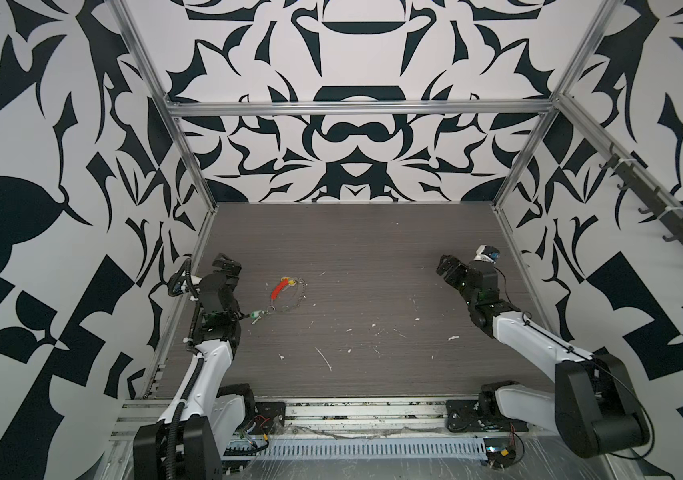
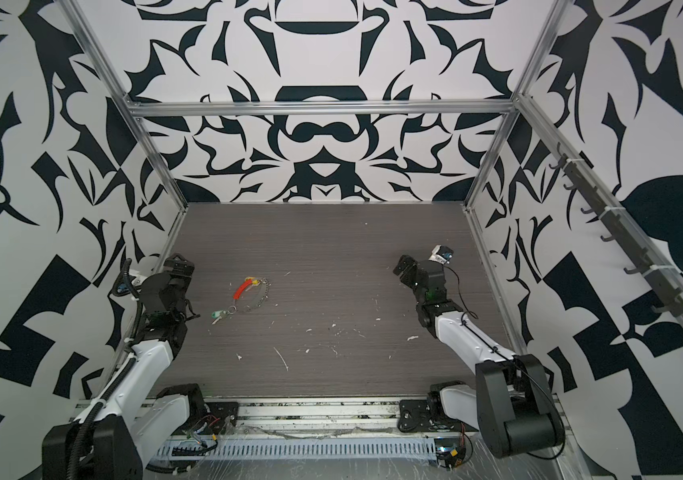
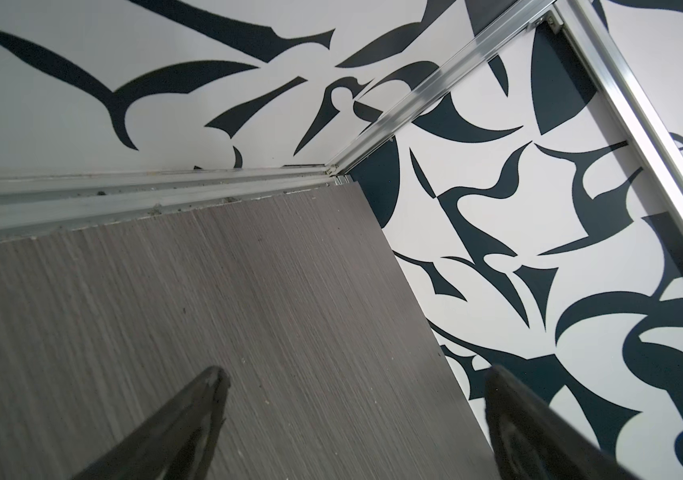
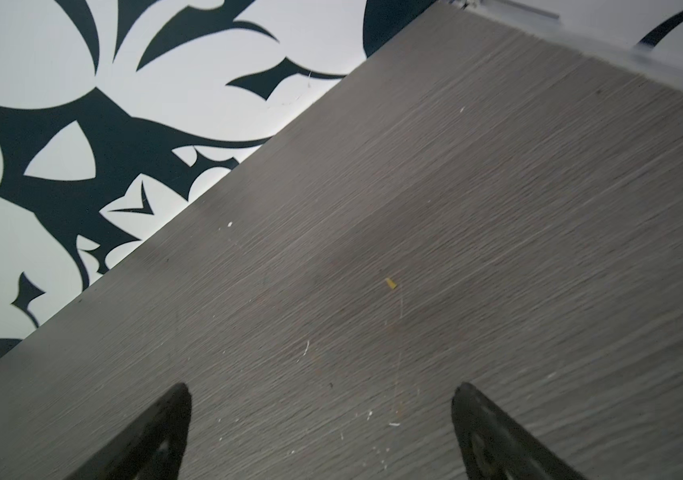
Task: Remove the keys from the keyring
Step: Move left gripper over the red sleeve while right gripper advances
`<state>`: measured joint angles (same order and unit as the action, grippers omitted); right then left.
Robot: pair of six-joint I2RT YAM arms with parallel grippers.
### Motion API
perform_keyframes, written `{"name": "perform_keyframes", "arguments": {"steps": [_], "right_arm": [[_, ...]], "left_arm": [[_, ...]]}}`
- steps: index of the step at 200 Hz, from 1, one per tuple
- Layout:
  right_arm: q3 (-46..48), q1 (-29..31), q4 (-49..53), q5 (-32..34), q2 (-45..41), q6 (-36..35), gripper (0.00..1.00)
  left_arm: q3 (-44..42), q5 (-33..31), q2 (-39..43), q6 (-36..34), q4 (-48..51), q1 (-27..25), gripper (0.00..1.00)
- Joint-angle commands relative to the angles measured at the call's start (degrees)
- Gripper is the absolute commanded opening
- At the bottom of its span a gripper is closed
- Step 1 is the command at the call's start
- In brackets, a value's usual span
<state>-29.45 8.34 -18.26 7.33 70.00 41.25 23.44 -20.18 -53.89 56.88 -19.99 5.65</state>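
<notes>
I see the left gripper (image 3: 354,374) and right gripper (image 4: 322,388) with jaws wide apart. The keyring (image 1: 272,309) lies near the left gripper, outside both wrist views. Its green key (image 1: 255,314) and yellow key (image 1: 287,279) are too tiny to tell whether they are attached.

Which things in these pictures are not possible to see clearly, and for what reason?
- Green key: too small in both top views to tell whether it hangs on the keyring.
- Yellow key: tiny, beside the red strip; its loop is unreadable.
- Both wrist views: keys and keyring lie outside the frame; only table and walls show.
</notes>
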Motion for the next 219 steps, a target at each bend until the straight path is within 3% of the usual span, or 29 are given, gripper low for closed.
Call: {"name": "perform_keyframes", "arguments": {"steps": [1,20,44,73,96,135,155,219], "right_arm": [[-0.2,0.1,-3.6,-6.2,0.5,5.3,1.00],[-2.3,0.1,-2.4,-14.5,3.0,2.7,1.00],[-5.5,1.4,-0.4,-22.0,7.4,-1.6,0.92],[-9.0,7.3,4.8,-21.4,10.1,-7.1,0.87],[-12.3,12.8,8.5,-19.8,12.5,-10.9,0.83],[-14.8,15.4,9.4,-22.9,16.9,-11.8,0.76],[-15.5,16.1,9.0,-24.6,18.2,-11.9,0.73],[-17.1,17.6,10.3,-26.1,19.1,-13.1,0.72]], "left_arm": [[1.9,9.0,0.8,2.0,3.5,0.4,0.99],[6.3,14.9,-1.8,0.7,11.9,0.4,1.00],[11.8,22.8,-6.7,-4.3,21.8,0.3,0.82],[11.3,27.6,-9.8,-5.9,24.7,-1.0,0.74],[11.3,25.2,-10.7,-8.1,29.7,-3.9,0.66],[10.7,19.5,-13.2,-12.0,33.0,-10.2,0.63],[10.8,18.5,-15.2,-12.7,33.5,-10.6,0.58],[12.8,17.3,-23.5,-13.8,30.4,-10.8,0.56]]}}
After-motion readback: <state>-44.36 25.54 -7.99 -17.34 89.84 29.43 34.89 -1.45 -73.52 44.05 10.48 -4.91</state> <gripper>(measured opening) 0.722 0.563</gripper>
